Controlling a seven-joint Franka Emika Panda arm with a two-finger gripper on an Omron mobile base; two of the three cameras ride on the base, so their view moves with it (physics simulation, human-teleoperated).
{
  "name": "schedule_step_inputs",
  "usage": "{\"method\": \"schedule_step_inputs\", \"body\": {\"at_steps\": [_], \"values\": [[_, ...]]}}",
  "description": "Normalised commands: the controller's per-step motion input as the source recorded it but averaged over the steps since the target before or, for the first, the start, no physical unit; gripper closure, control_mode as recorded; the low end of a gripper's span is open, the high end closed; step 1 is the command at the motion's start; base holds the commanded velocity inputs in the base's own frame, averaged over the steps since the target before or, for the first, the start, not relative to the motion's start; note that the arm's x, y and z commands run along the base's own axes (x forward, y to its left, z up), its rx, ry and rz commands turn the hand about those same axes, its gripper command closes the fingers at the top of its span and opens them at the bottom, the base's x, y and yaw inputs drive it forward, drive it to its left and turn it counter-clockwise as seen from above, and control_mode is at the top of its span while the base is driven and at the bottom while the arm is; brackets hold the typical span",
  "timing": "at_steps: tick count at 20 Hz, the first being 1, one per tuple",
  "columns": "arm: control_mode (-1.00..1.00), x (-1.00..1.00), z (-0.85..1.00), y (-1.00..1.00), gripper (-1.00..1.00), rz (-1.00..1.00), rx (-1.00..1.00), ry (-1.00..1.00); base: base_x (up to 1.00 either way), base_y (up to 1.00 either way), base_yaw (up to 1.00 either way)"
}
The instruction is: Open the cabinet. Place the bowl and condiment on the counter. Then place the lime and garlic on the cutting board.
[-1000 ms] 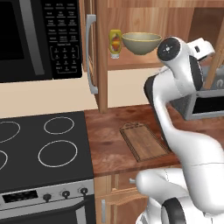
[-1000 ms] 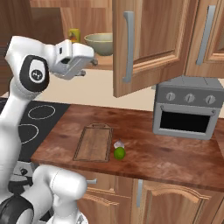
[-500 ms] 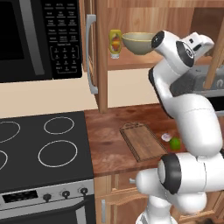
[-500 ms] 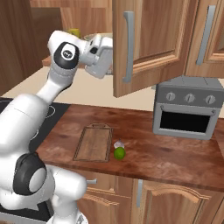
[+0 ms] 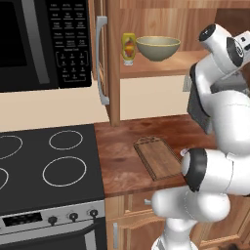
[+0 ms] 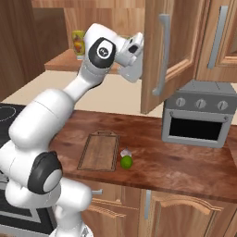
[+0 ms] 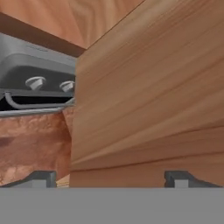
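Two doors of the cabinet (image 6: 162, 51) stood swung open, and everything else sat relative to it. Below it ran the surface (image 6: 185, 162), reddish-brown wood. A grey toaster oven (image 6: 196, 118) rested on that surface under the cabinet's right side, and a black stovetop (image 5: 44, 166) lay beyond its left side. On the cabinet's shelf sat the bowl (image 5: 157, 48), upright, with the condiment (image 5: 129, 48) just beside it toward the left door. Beneath the cabinet, flat on the surface, lay the cutting board (image 6: 99, 151). Off the board's right edge rested the lime (image 6: 126, 162), with the garlic (image 6: 125, 152) touching it on the far side. Raised in front of the cabinet, close against the inner face of the right door, the end effector (image 7: 109, 177) had its fingers spread wide, gripping nothing
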Motion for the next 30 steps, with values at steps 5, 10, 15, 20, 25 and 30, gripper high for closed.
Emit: {"method": "schedule_step_inputs", "body": {"at_steps": [5,10,15,20,25,30], "values": [[-1.00,-0.54,0.00,-1.00,-1.00,0.02,0.14,-0.06,0.00,0.00,0.00],[-1.00,-0.24,-0.13,-0.47,-1.00,0.17,0.18,0.01,0.00,0.00,0.00],[-1.00,-0.11,-0.43,0.84,-1.00,0.35,0.16,-0.10,0.00,0.00,0.00],[-1.00,0.05,-0.03,1.00,-1.00,0.28,0.11,-0.33,0.00,0.00,0.00],[-1.00,0.11,0.14,1.00,-1.00,0.05,0.14,-0.17,0.00,0.00,0.00],[-1.00,0.07,0.14,1.00,-1.00,0.00,0.28,0.00,0.00,0.00,0.00]]}}
